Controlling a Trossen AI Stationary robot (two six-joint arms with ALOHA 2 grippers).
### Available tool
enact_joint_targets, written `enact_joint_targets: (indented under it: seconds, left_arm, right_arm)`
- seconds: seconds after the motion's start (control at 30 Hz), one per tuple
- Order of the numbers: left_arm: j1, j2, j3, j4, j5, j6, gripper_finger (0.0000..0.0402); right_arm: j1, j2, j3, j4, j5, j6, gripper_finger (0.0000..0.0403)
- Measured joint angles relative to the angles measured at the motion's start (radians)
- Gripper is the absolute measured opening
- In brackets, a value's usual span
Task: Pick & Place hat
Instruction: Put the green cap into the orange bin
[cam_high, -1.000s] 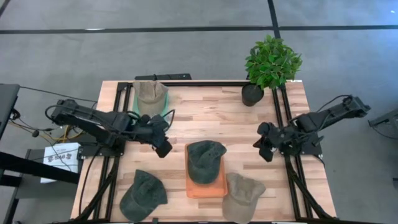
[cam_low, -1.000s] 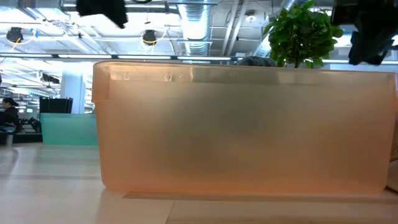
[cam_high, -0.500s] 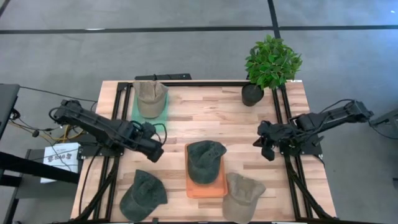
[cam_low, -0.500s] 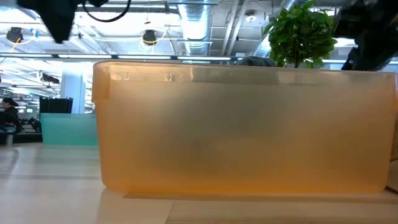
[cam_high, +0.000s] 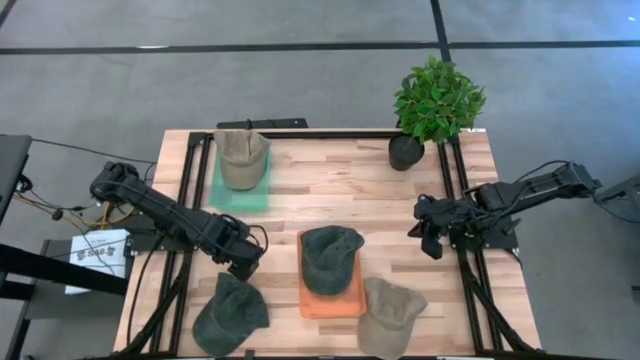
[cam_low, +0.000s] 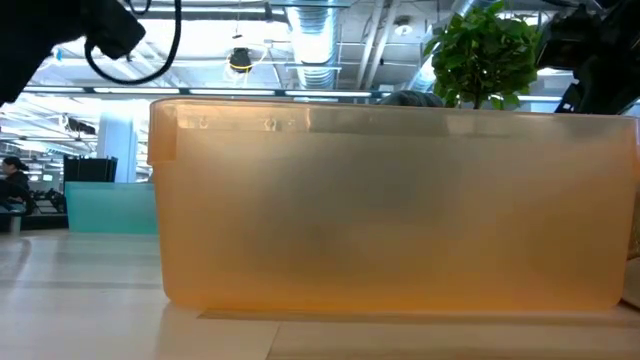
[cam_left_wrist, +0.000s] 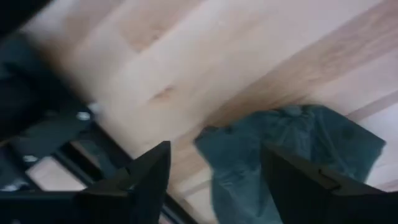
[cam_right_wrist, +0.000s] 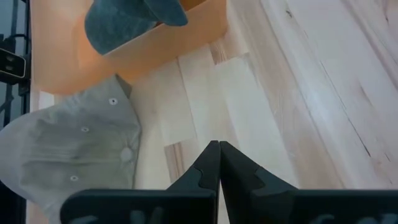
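Four hats lie on the table (cam_high: 330, 190). One dark green hat (cam_high: 330, 256) sits in the orange tray (cam_high: 330, 302) near the front edge; a tan hat (cam_high: 241, 156) rests on the green tray (cam_high: 240, 192) at the back left. Left gripper (cam_high: 245, 266) hangs spread apart over the front-left green hat (cam_high: 230, 314); right gripper (cam_high: 428, 240), pinched closed on nothing, waits at the right edge.

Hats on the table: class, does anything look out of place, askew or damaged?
Nothing stands out. One tan hat sits on the green mat, one dark hat on the orange bin; a dark hat and a tan hat lie intact on the table.
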Motion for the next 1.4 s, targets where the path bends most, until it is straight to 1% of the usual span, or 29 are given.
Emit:
enact_joint_targets:
  seconds: [0.1,0.17,0.23,0.37,0.47,0.63,0.87,1.0,1.13,1.23,1.33,1.4]
  left_arm:
    - [-0.010,-0.003,-0.021,0.079,0.037,0.000,0.0265]
    - [-0.021,0.000,-0.043,0.134,0.040,0.001,0.0273]
    - [-0.036,-0.002,-0.059,0.142,0.039,0.003,0.0278]
    - [-0.061,-0.001,-0.095,0.157,0.057,0.009,0.0279]
    - [-0.085,-0.002,-0.125,0.201,0.084,0.010,0.0279]
    - [-0.133,-0.002,-0.191,0.338,0.127,0.012,0.0279]
    - [-0.171,-0.001,-0.296,0.531,0.127,0.012,0.0279]
    - [-0.180,0.028,-0.345,0.624,0.128,0.012,0.0275]
    - [-0.193,0.094,-0.362,0.734,0.133,0.016,0.0247]
    - [-0.201,0.158,-0.359,0.785,0.159,0.033,0.0206]
    - [-0.205,0.213,-0.353,0.855,0.243,0.033,0.0139]
    - [-0.203,0.240,-0.344,0.869,0.296,0.033,0.0079]
  right_arm:
    - [-0.003,0.002,0.000,-0.001,0.002,-0.006,0.0000]
    - [-0.008,0.001,0.000,0.000,0.005,-0.008,0.0000]
    - [-0.014,0.001,0.000,0.000,0.006,-0.008,0.0000]
    - [-0.020,0.001,0.000,0.000,0.006,-0.008,0.0000]
    - [-0.020,0.001,0.000,0.000,0.006,-0.009,0.0000]
    - [-0.020,0.001,0.000,0.000,0.009,-0.009,0.0000]
    - [-0.020,0.001,0.000,0.000,0.009,-0.009,0.0000]
    - [-0.020,0.001,0.000,0.000,0.009,-0.009,0.0000]
    - [-0.020,0.001,0.001,0.000,0.009,-0.009,0.0000]
    - [-0.020,0.001,0.001,0.000,0.009,-0.009,0.0000]
    - [-0.020,0.001,0.001,0.000,0.010,-0.009,0.0000]
    - [-0.020,0.001,0.001,0.000,0.012,-0.011,0.0000]
